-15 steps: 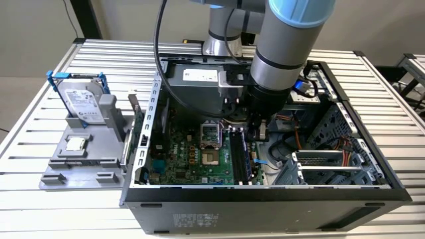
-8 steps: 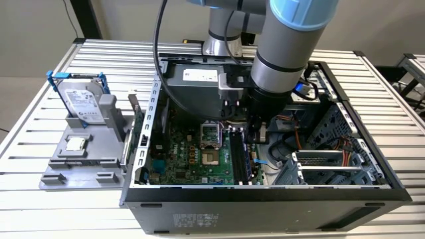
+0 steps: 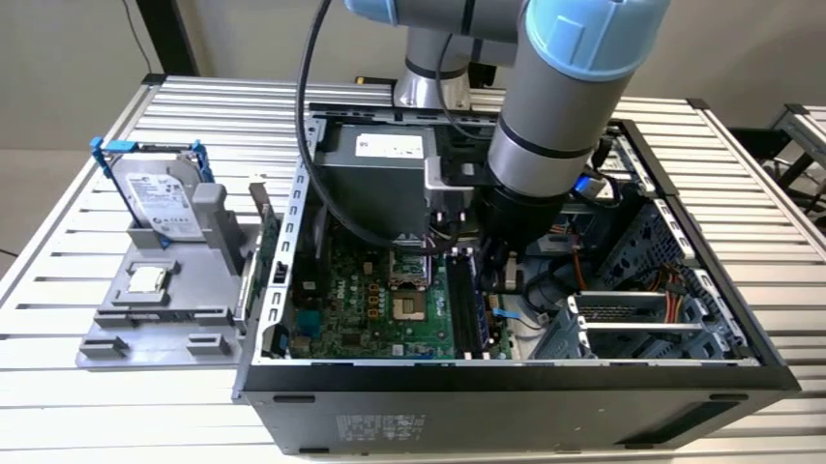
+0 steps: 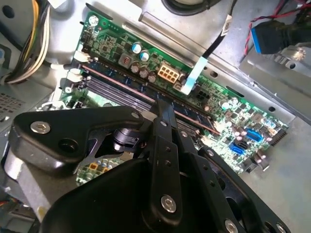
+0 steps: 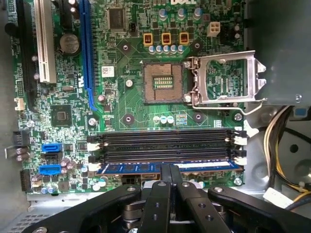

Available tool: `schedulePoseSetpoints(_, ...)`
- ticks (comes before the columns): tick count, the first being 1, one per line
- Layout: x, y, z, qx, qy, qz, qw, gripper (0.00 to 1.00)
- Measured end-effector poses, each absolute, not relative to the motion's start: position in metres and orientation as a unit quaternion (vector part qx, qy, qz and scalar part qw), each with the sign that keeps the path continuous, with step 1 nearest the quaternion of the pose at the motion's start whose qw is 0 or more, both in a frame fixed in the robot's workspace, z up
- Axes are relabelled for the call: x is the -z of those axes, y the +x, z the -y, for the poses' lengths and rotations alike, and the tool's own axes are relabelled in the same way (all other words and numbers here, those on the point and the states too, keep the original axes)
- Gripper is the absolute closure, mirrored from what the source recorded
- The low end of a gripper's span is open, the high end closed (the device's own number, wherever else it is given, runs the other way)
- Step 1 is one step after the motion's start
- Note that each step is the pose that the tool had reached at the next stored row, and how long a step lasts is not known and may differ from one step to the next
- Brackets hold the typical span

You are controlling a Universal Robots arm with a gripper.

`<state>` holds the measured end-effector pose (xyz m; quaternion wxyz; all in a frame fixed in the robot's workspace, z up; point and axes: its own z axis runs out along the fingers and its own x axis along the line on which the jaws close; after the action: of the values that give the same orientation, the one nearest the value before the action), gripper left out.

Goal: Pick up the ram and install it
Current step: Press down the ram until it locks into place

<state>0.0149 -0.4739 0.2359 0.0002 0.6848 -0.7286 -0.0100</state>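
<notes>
The ram [image 5: 204, 166] is a long narrow stick with a blue face. It lies along the memory slot nearest my gripper on the green motherboard [image 5: 126, 104]. In the second wrist view the ram [image 4: 193, 115] runs as a dark strip under the fingertips. My gripper [image 5: 169, 171] is shut, its two black fingers pressed together, with the tips resting on the ram's upper edge near mid-length. The closed tips [image 4: 163, 104] meet the stick in the second wrist view too. In the exterior view my arm [image 3: 555, 126] reaches down into the open computer case [image 3: 516, 372].
Three empty black memory slots [image 5: 165, 143] lie beside the ram. The processor socket [image 5: 163, 82] has its metal latch frame [image 5: 226, 77] swung open. Yellow cables [image 5: 279, 145] and case walls crowd the board. Outside the case, a grey fixture [image 3: 168, 319] holds a hard drive [image 3: 162, 193] and a small square chip [image 3: 149, 278].
</notes>
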Motion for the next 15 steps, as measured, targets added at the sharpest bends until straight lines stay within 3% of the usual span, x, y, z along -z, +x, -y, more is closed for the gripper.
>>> schedulePoseSetpoints(15, -0.219, 0.015, 0.474, 0.01, 0.685, 0.729, 0.001, 1.0)
